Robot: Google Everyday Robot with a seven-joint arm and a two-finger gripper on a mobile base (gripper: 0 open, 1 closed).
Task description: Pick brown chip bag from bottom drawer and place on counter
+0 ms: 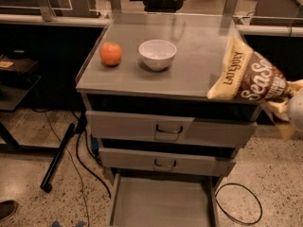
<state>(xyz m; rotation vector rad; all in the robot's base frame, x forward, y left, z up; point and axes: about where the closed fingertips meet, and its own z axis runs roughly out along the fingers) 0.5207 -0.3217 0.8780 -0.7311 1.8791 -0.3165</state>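
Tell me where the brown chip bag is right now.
In the camera view the brown chip bag is at the right, held by the gripper over the front right corner of the counter, right of the white bowl.

I see the gripper (284, 98) at the right edge of frame: matt tan fingers and a pale, smooth body, clamped on the end of the brown chip bag (246, 74). The bag is crinkly film with a slight sheen. The counter (189, 74) is smooth grey metal, semi-gloss, with soft reflections toward the top of frame. The bottom drawer (161, 205), low centre, is the same grey metal but duller, with a flat floor. The upper drawers (132, 124) are matt grey metal. The bowl (157, 54) is glossy white. The orange (111, 54) has dimpled, matt skin. The floor (33, 174) at lower left is speckled and polished.
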